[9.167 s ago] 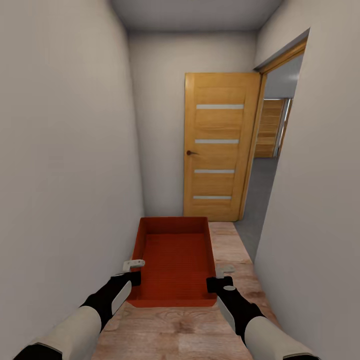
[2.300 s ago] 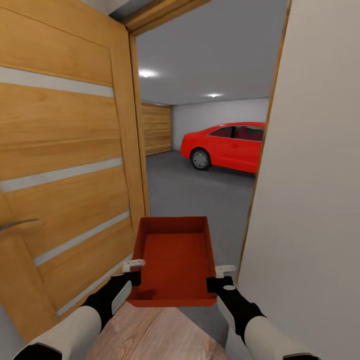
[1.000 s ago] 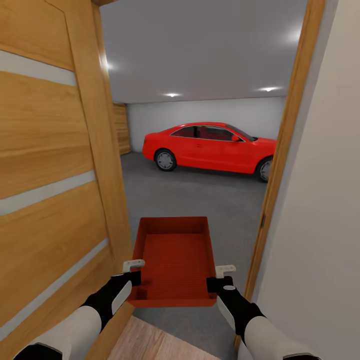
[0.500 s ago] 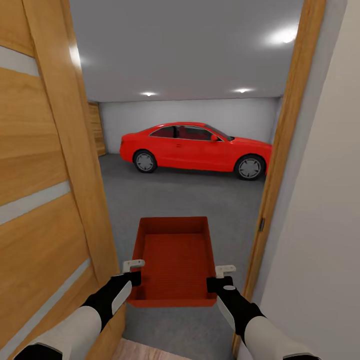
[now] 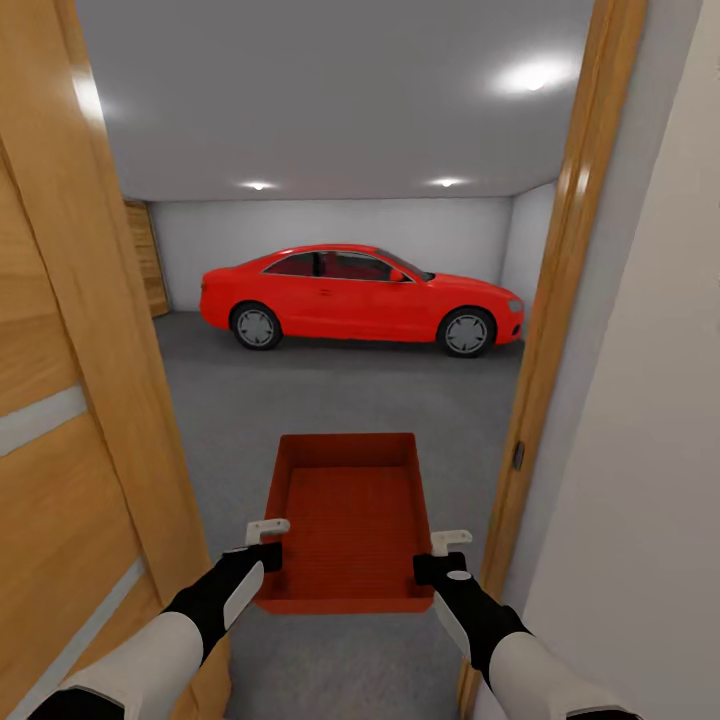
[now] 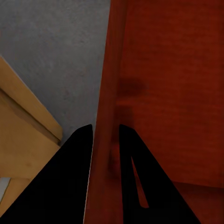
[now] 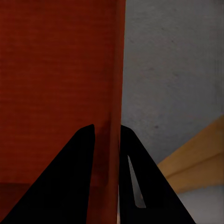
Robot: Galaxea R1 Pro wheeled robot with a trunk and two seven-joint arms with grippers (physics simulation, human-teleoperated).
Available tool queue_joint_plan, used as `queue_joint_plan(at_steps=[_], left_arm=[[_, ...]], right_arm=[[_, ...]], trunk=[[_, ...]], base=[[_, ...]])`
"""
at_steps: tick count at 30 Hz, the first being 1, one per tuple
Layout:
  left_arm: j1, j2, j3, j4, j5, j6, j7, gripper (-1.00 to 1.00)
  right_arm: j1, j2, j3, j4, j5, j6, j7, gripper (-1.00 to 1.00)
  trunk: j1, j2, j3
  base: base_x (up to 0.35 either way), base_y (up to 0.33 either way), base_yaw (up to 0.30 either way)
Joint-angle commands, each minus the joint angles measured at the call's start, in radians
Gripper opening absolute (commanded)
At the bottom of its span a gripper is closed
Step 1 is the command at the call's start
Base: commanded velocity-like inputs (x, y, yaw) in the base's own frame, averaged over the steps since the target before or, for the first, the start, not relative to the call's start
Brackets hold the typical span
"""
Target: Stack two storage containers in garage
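Container (image 5: 348,520) is clamped on opposite side walls: left gripper (image 5: 266,543), right gripper (image 5: 440,553), each closed on a rim. Judged light, stiff, possibly slick.

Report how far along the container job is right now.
Done: one storage container has reached the garage doorway, with the red car ahead. In hand: left gripper and right gripper each clamp a side wall. Left: set it on the concrete floor, then bring the second container and stack it.
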Motion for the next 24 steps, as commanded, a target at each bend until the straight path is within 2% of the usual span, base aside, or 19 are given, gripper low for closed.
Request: queue_joint_plan(at_steps=[1,11,24], left_arm=[[-0.002,0.000,0.083,-0.005,-0.031,0.007,0.017,-1.00],[-0.002,0.000,0.083,-0.004,-0.031,0.007,0.017,-1.00],[-0.002,0.000,0.083,-0.004,-0.031,0.007,0.017,-1.00]], right_arm=[[0.001,0.002,0.011,-0.001,-0.008,0.008,0.011,-1.00],[0.001,0.002,0.011,-0.001,-0.008,0.007,0.011,-1.00],[0.001,0.002,0.011,-0.001,-0.007,0.006,0.011,-1.00]], trunk=[[0.000,-0.001,-0.001],[0.000,-0.001,-0.001],[0.000,-0.001,-0.001]], base=[[0.012,0.010,-0.021],[0.023,0.023,-0.005],[0.180,0.184,0.000]])
